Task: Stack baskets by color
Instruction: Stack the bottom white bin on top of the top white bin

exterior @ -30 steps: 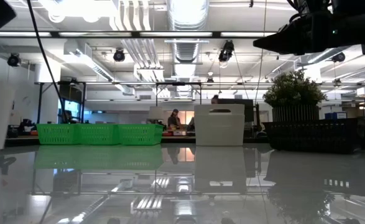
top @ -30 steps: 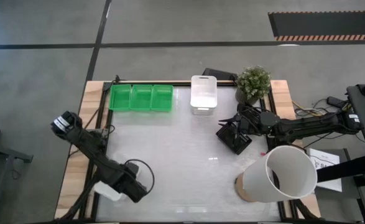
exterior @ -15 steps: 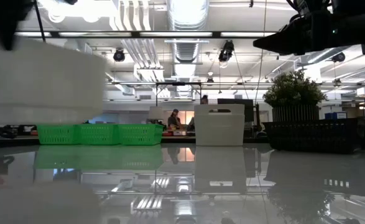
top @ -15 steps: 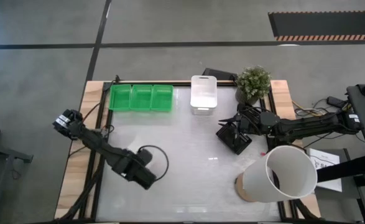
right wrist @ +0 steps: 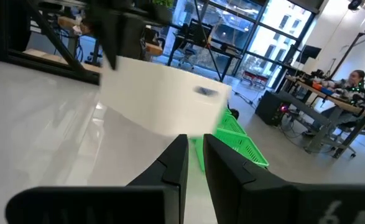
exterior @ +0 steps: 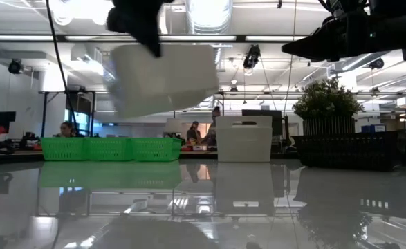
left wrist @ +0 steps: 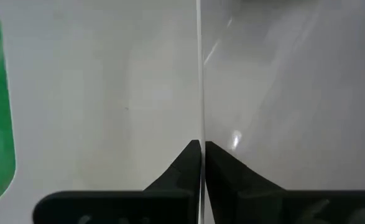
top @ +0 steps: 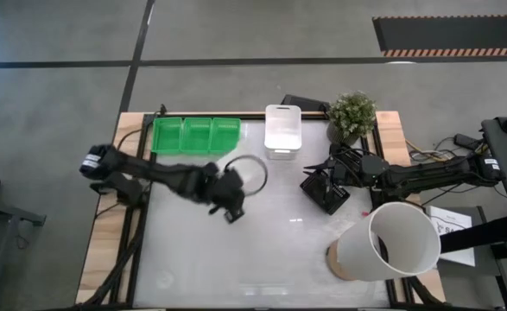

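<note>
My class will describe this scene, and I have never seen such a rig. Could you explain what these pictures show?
Two robot arms work at a table. One picture looks straight down from above, one looks level across the tabletop, and two come from cameras on the arms' wrists. On the table are a row of green baskets, a white basket beside them, a black basket, a plant and a large white tube. The left hand is shut on the thin wall of a lifted basket, also white, in the air above the table. The right hand is high above the black basket.
</note>
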